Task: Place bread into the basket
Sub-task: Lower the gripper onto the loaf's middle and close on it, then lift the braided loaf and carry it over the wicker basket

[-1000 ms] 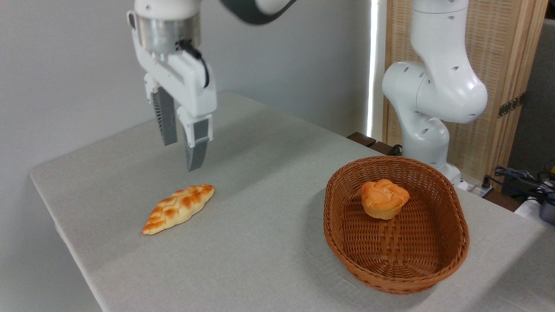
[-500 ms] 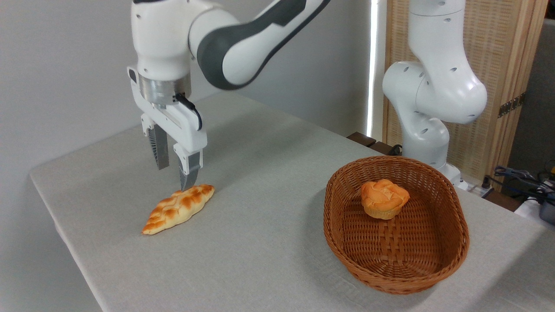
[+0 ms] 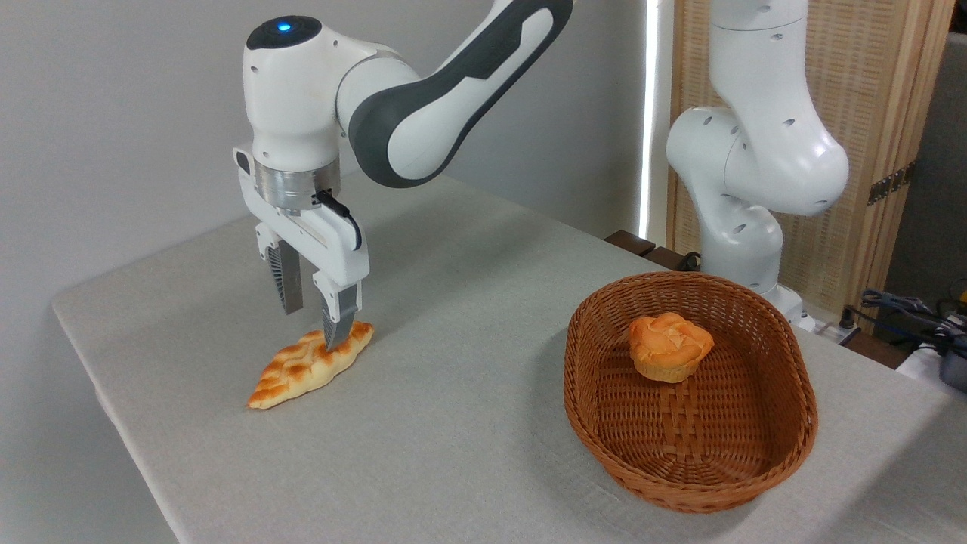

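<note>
Camera view: my end effector point(image 3: 316, 329) hangs spread over the bread point(image 3: 310, 365), ready to straddle it.

My two fingers stand apart, the nearer fingertip point(image 3: 335, 335) at the loaf's far right end; whether it touches the crust I cannot tell. The bread lies flat on the table point(image 3: 468, 393) at the left, well apart from the basket point(image 3: 786, 446) on the right, where a small round bun point(image 3: 669, 346) sits toward the far side. To do this grasp well, I judge I should centre nearer the loaf's thick middle, not its pointed tip, set my fingers across its narrow width, lower until they flank both sides, then press gently so the loaf neither pivots nor slips when lifted.
</note>
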Motion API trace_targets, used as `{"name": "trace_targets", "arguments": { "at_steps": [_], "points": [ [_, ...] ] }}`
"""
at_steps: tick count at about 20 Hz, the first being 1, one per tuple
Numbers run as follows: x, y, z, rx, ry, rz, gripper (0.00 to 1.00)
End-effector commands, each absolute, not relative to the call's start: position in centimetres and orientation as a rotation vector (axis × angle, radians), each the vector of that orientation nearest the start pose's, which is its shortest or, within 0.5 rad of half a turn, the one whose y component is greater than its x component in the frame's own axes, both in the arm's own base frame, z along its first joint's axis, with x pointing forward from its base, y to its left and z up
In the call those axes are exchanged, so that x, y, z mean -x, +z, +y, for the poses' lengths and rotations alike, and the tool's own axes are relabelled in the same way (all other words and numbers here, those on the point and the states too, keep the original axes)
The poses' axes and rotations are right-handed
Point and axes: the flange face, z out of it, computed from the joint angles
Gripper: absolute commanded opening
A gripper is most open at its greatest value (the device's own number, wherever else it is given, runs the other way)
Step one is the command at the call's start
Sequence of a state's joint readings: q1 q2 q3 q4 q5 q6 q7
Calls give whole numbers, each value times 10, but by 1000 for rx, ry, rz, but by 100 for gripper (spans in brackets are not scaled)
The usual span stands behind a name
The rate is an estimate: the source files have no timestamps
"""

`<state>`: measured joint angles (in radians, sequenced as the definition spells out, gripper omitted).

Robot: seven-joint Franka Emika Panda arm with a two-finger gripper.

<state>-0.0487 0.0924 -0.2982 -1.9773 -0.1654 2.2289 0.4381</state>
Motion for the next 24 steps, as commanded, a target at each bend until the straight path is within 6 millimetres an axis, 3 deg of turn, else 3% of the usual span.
{"name": "trace_targets", "arguments": {
  "at_steps": [1, 14, 17, 22, 24],
  "points": [
    [-559, 432, -201, 3069, -280, 1101, 100],
    [-567, 413, -203, 3074, -289, 1070, 99],
    [-567, 408, -202, 3062, -276, 1082, 82],
    [-568, 406, -202, 3057, -271, 1089, 29],
    [-568, 406, -202, 3053, -267, 1096, 24]
  ]
}}
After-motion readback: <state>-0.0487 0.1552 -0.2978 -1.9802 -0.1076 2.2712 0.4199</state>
